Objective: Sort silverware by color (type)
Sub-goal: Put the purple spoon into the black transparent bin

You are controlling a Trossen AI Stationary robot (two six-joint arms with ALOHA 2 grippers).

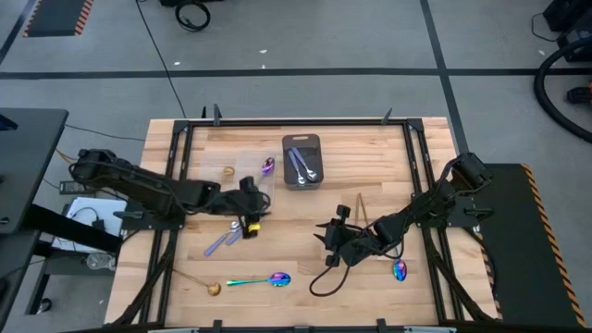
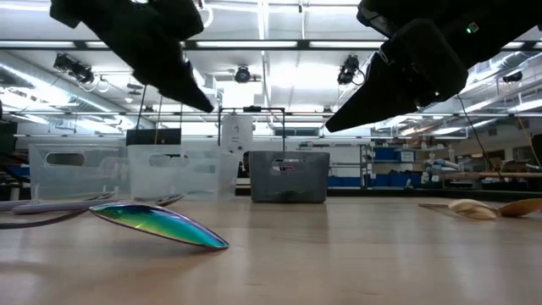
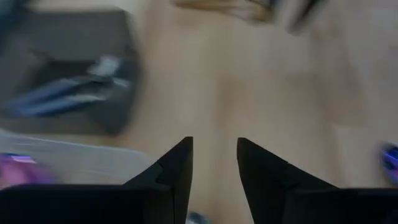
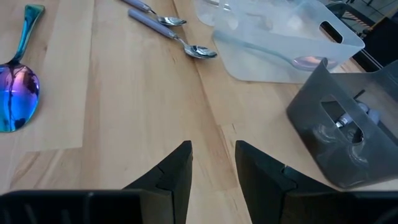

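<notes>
Left gripper (image 1: 251, 225) and right gripper (image 1: 330, 242) empty, narrowly parted, bare wood between them

blurred tray (image 3: 68, 74), rainbow spoon (image 4: 15, 87) handle cropped

You had two silver spoons (image 1: 303, 165) lying in the gray tray (image 1: 288, 143), two more (image 1: 225, 240) flat on the table (image 1: 296, 296), rainbow spoons (image 1: 264, 279) near the front edge, one (image 1: 400, 270) at right.
</notes>
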